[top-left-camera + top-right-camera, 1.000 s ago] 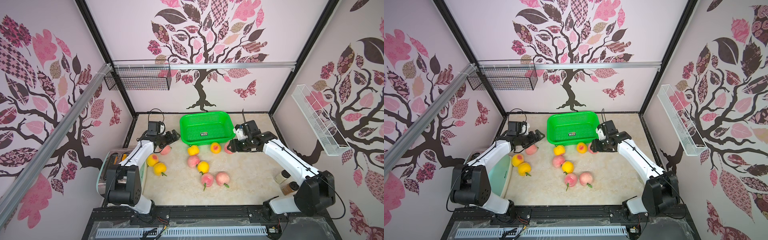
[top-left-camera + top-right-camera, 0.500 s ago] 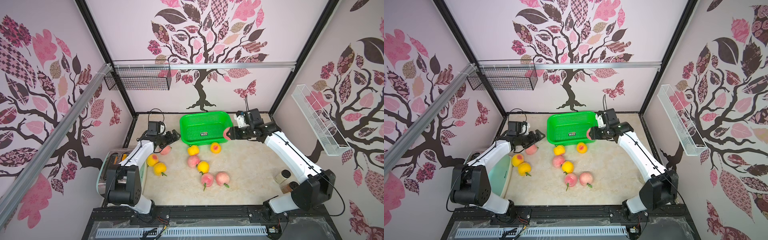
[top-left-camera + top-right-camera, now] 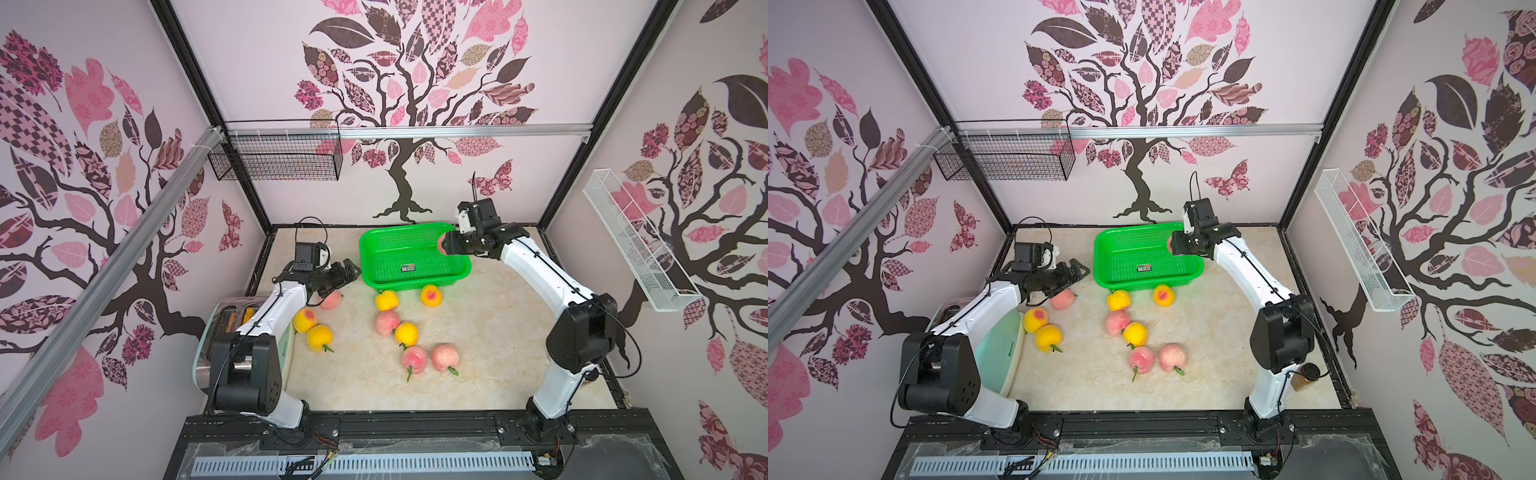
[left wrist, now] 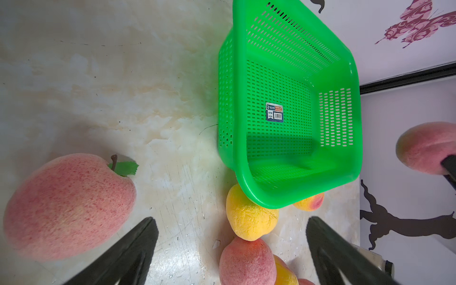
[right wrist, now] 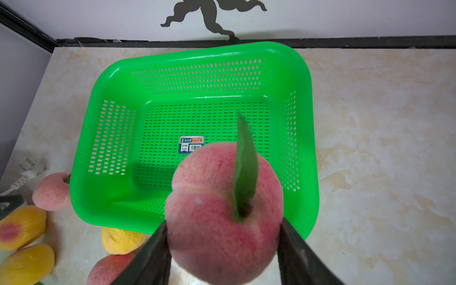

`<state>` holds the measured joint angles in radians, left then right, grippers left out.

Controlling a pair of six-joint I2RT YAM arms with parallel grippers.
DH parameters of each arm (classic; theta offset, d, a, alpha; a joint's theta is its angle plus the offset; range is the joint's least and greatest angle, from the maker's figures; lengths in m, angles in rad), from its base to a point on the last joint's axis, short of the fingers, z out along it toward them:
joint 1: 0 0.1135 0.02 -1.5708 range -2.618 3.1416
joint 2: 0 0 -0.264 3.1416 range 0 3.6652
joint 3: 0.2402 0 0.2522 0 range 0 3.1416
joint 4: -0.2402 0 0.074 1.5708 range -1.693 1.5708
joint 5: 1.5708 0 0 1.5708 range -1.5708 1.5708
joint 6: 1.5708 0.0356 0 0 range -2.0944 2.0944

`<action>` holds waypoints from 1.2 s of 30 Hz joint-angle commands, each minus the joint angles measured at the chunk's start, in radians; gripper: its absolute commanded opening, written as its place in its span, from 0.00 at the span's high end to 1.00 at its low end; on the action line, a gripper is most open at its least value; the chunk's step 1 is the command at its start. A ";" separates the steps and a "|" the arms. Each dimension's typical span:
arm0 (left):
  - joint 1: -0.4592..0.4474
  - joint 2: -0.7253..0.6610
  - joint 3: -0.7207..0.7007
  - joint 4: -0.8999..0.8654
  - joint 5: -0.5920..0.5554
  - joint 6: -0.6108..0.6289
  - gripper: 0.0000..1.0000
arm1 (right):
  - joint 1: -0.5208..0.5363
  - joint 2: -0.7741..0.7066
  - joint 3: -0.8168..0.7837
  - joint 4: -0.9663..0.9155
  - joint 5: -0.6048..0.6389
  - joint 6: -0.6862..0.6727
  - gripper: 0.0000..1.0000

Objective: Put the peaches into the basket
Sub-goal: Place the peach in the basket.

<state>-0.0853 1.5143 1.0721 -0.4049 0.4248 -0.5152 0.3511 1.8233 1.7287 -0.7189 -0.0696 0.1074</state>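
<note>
The right gripper (image 3: 448, 242) is clamped on a pink peach (image 5: 222, 209) and hangs over the right rim of the green basket (image 3: 409, 284), whose mesh floor carries a small label (image 5: 191, 144). The left gripper (image 3: 353, 270), jaws spread wide, hovers just left of the basket above another pink peach (image 3: 331, 300). Two yellow peaches (image 3: 386, 300) sit just beside the basket's near wall, six more peaches (image 3: 406, 333) lie scattered on the table (image 3: 498, 332), and a toaster (image 3: 230, 318) stands beneath the left arm.

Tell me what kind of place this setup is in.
Probably a staged robot test booth, not a real home: tree-patterned wall panels in a black frame, two robot arms mounted on a front rail, and toy peaches near a green basket on a marble-look tabletop.
</note>
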 commanded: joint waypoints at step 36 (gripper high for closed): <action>-0.004 -0.065 -0.060 -0.003 -0.032 0.005 0.02 | -0.032 0.498 0.274 0.058 0.030 -0.010 0.36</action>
<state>-0.0860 1.4666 1.0187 -0.4194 0.3973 -0.5190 0.3214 2.3131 1.9762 -0.6636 -0.0410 0.0929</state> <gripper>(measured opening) 0.983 0.642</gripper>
